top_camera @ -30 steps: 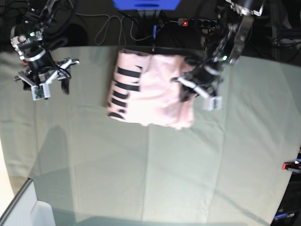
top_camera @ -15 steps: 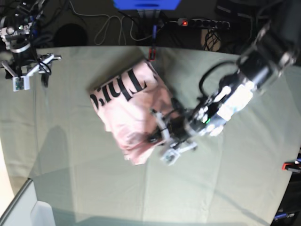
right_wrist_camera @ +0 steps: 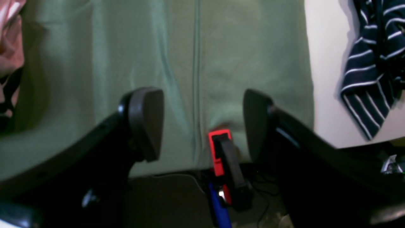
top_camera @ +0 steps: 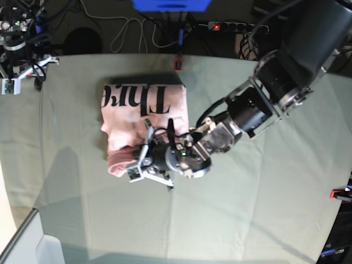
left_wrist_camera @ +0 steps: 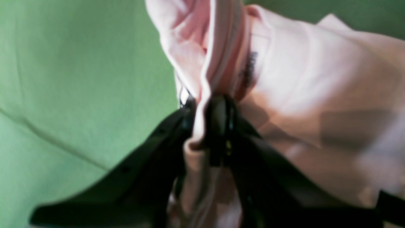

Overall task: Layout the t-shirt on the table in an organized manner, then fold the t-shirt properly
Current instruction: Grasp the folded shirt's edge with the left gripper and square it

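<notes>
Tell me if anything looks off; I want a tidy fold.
The t-shirt is a bunched, uneven stack on the table. Its lettering sits upside down along the far edge, and the left hand is clamped on a rumpled fold at its near side.

The right claw (right_wrist_camera: 202, 123) gapes wide over the table (right_wrist_camera: 221, 63) edge — a red-and-black clamp (right_wrist_camera: 221, 158) between its fingers.
</notes>
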{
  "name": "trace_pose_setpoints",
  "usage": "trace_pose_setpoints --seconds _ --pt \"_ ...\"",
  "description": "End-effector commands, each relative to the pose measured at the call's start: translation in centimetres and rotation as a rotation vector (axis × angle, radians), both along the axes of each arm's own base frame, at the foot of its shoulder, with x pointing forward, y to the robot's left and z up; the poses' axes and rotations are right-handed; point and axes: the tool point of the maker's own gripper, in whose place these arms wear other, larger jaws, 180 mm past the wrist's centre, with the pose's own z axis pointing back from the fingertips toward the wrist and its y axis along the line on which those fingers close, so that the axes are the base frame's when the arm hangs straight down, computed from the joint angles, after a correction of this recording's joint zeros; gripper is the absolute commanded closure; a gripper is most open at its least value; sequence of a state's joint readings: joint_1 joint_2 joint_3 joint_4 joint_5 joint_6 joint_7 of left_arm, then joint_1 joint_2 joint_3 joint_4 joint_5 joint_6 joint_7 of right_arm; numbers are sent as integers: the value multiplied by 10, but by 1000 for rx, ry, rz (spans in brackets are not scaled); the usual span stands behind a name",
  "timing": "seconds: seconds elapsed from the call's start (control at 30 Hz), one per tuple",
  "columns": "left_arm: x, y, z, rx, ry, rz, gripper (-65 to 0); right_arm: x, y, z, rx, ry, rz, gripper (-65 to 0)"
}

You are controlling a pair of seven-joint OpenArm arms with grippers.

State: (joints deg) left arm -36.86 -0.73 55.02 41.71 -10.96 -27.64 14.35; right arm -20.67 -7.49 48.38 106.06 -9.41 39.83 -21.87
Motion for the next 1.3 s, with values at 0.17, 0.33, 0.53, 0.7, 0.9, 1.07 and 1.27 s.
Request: trace_pose_setpoints --seconds 0.17,0.33,0.53,0.7,0.9,1.07,1.27 --pt "9 -20 22 -49 -43 -27 -29 7 2 8 1 -46 7 -395" --pt "12 -21 26 -49 -55 -23 -165 8 2 9 1 -49 7 -395" --pt "23 -17 36 -77 -67 10 -222 9 2 9 2 -51 7 -395" --pt "56 -4 85 -231 -118 135 -223 10 3 9 3 -53 10 -395" --pt "79 23 119 -330 -170 231 -223 19 25 6 34 -61 57 -395" --pt "65 39 102 -290 -146 248 -223 33 48 8 57 -78 123 -395" --pt "60 85 105 -245 -158 324 -222 55 83 18 80 -121 232 -370"
